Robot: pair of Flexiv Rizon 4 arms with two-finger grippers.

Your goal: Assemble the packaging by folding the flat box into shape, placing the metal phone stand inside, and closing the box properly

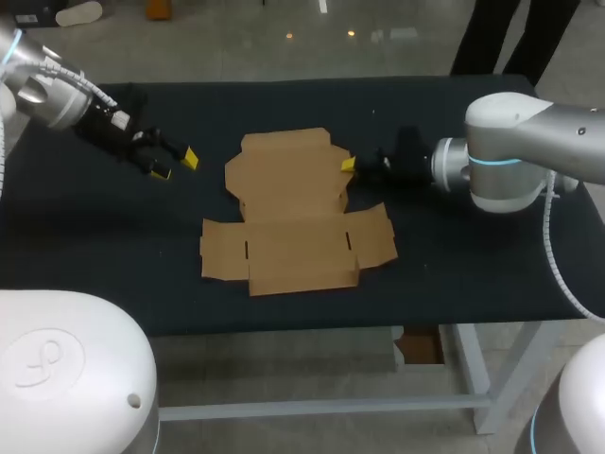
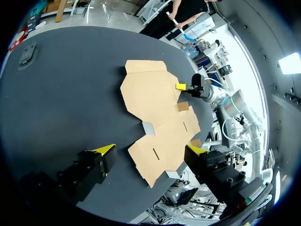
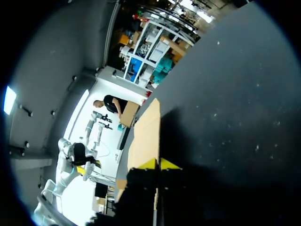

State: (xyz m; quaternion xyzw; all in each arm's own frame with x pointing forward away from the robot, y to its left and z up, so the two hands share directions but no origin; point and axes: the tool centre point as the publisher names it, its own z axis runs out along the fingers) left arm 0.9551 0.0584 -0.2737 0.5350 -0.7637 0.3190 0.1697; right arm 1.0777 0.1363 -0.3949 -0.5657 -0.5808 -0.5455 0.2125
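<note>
A flat brown cardboard box lies unfolded in the middle of the black table, flaps spread out. My right gripper is at the right edge of the box's far panel, its yellow tips pinched together on that edge. In the right wrist view the right gripper is shut on the cardboard, which runs ahead of it edge-on. My left gripper hovers left of the box, open and holding nothing. From the left wrist, the box lies ahead of my left gripper, with the right gripper beyond it. The metal phone stand is visible in the left wrist view.
The metal phone stand lies on the table, off to one side and well away from the box. Bare black table surrounds the box. The front edge is close to the box's near flaps.
</note>
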